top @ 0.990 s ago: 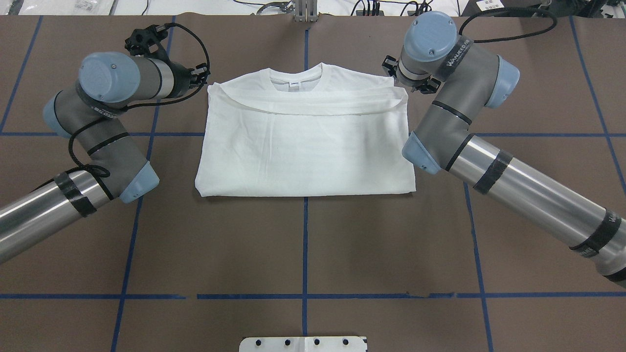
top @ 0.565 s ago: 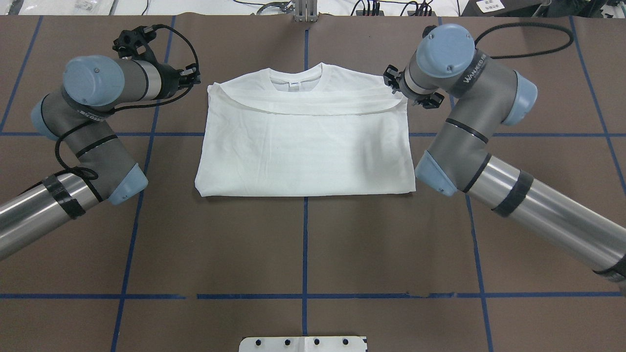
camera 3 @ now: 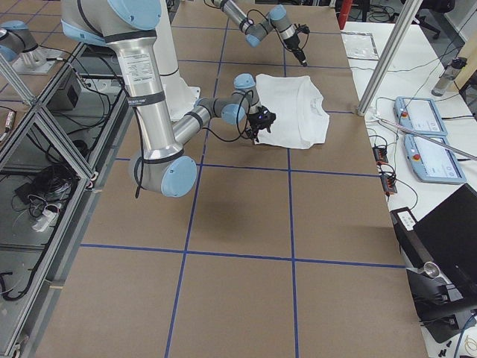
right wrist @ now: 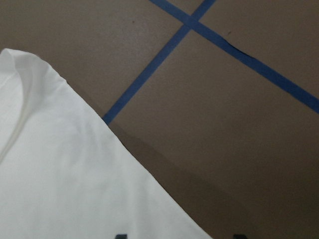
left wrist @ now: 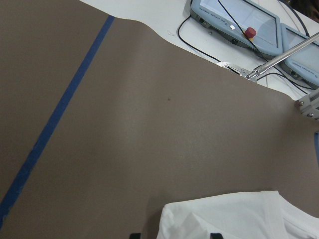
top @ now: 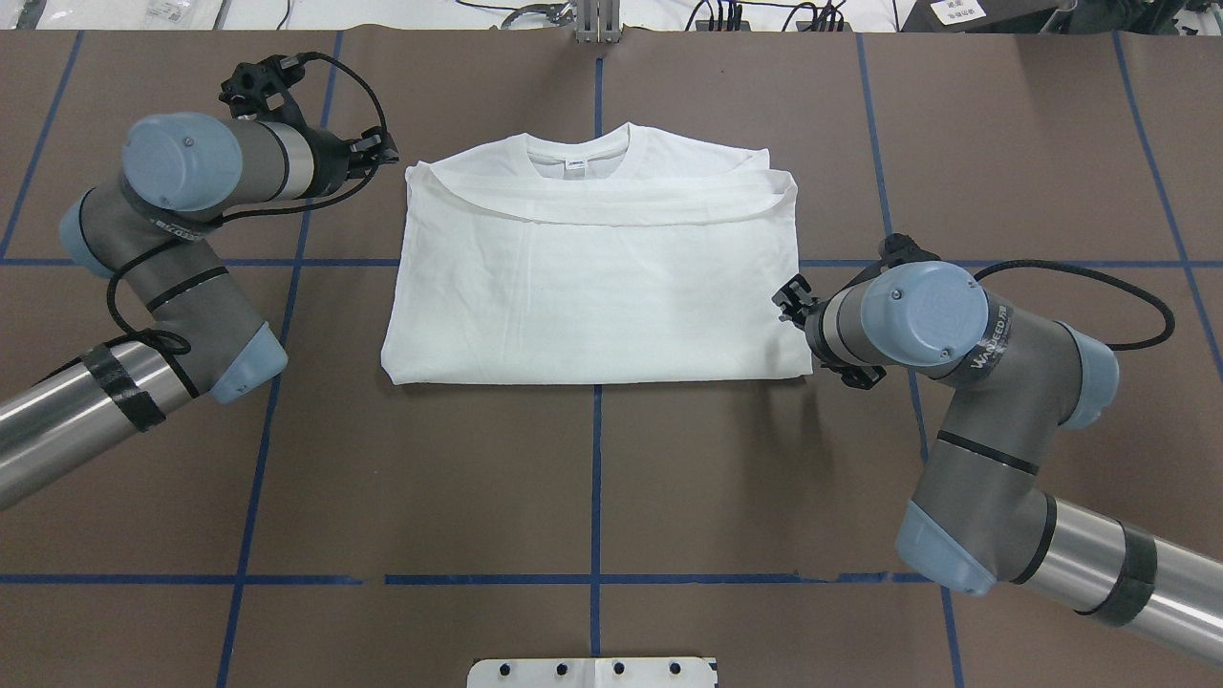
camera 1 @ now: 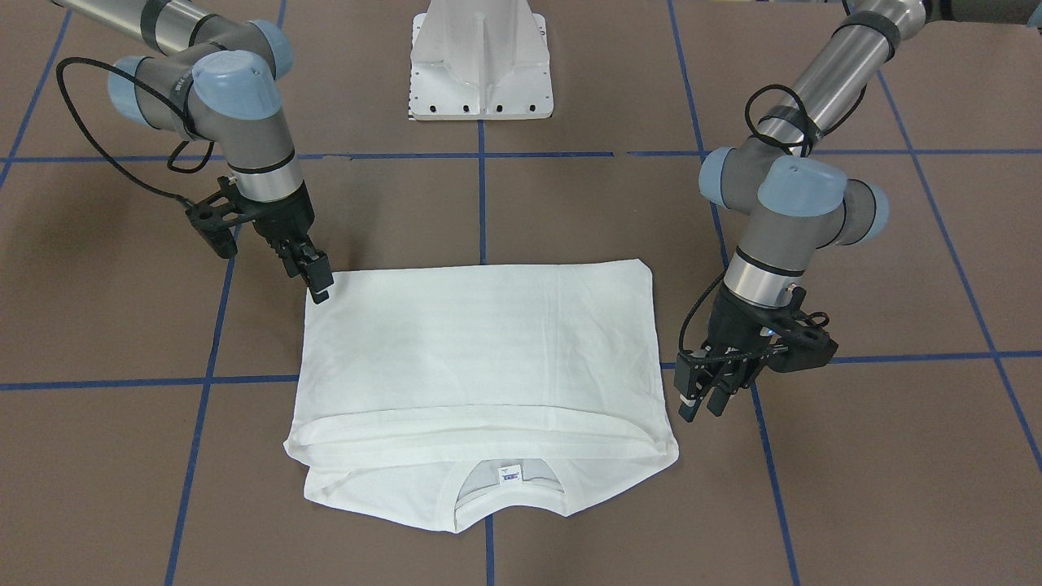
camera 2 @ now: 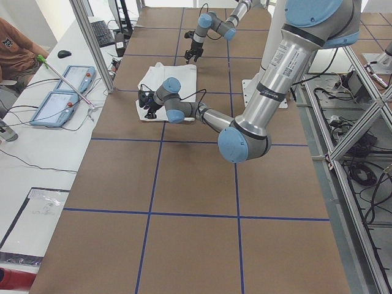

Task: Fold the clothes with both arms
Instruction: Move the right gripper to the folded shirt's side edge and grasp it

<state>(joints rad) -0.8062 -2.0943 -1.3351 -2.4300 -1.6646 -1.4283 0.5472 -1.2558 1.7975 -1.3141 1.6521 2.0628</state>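
Both jaws spread, empty, beside folded white T-shirt (top: 592,296); neck label (camera 1: 510,474) illegible.

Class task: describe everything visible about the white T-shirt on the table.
The white T-shirt looks like soft knit cloth, folded into a rough rectangle and lying flat on the brown table. Its round collar, with a small neck label, points away from the robot. The right gripper is close beside its right edge.
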